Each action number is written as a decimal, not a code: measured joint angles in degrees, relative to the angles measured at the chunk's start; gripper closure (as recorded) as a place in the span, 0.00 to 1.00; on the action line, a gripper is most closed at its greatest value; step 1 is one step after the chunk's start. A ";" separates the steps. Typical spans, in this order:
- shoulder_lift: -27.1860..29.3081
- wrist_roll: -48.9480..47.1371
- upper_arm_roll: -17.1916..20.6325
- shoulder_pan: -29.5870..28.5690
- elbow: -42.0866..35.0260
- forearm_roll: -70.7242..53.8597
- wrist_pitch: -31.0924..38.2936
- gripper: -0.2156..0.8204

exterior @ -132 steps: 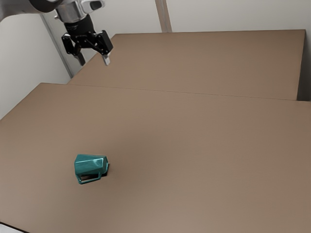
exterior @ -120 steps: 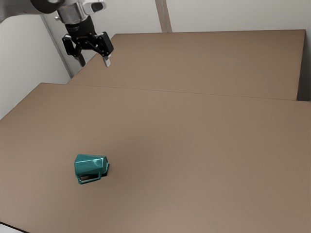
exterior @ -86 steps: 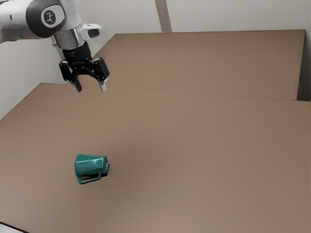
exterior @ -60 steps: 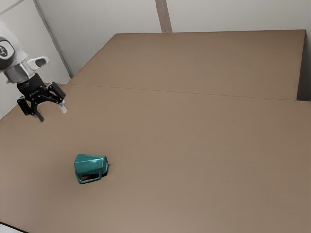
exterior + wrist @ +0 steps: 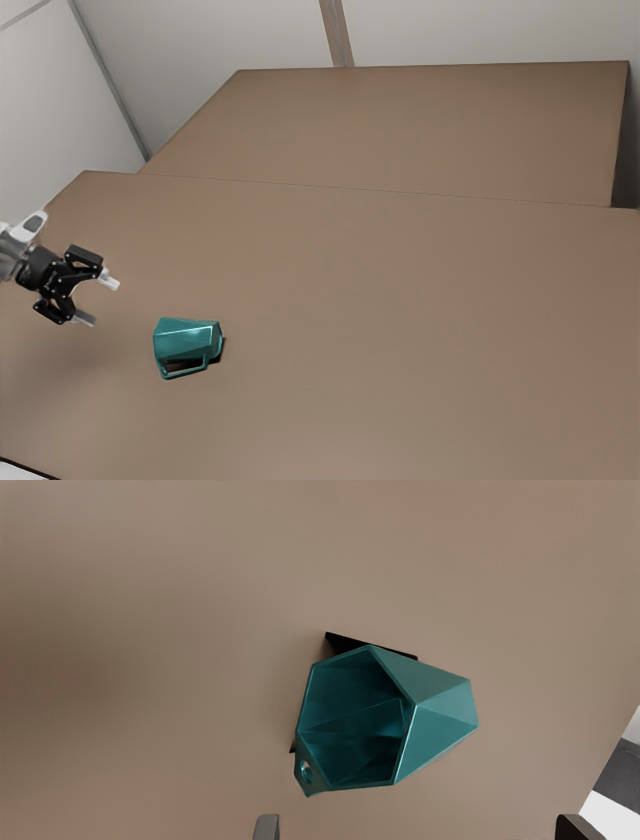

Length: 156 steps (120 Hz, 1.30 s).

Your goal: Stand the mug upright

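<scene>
Jaws: they are standing wide apart, holding nothing, and hanging over the tabletop (image 5: 380, 320) near the exterior view's left edge.
Fingertips: both (image 5: 109, 282) are pointing toward the exterior view's right, and the gap between them is staying empty.
Arm: it (image 5: 12, 252) is coming in from the exterior view's left edge.
Mug: the teal thing (image 5: 185, 340) is lying on its side on the tabletop, tilted and not standing upright. From where I'm standing, it is resting near the jaws, to their right and a little lower in the exterior view, without touching them.
Handle: its loop (image 5: 186, 372) is facing the exterior view's bottom edge.
Mouth: in the wrist view it is gaping open, showing the faceted inside (image 5: 355, 730), and the mug is lying out ahead of the fingertips.
Shadow: a black patch (image 5: 342, 644) is spreading beside the mug, on the side away from the jaws.
Seam: a thin line (image 5: 380, 190) is running across the brown surface.
Wall: it (image 5: 220, 50) is rising pale behind, and a brown strip (image 5: 337, 33) is running up it.
</scene>
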<state>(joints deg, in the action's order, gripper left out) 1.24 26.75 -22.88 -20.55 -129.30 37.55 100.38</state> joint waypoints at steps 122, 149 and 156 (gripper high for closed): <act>-2.00 28.63 2.14 4.34 -12.62 21.32 3.79 0.21; -1.98 29.18 4.35 2.32 -13.56 22.81 4.86 0.25; -2.02 29.21 4.72 1.95 -13.60 23.18 5.12 0.26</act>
<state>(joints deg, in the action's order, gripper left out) -0.77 55.96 -18.16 -18.60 -142.91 60.73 105.50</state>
